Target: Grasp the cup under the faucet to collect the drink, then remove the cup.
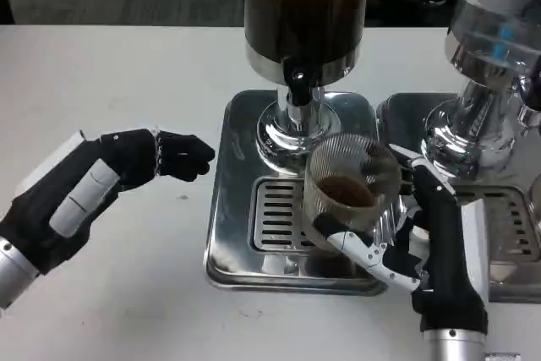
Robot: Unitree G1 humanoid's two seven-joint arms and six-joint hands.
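Right hand [406, 247]: fingers wrapped around the ribbed cup [351, 192]
Cup: above the drip tray [254, 243], just right of the faucet [297, 82] (brown drink inside)
Left hand [127, 162]: fingers loosely apart, holding nothing, over the desk [127, 82]

The dark dispenser's tank [306, 6] and the clear dispenser [494, 48] are cropped.
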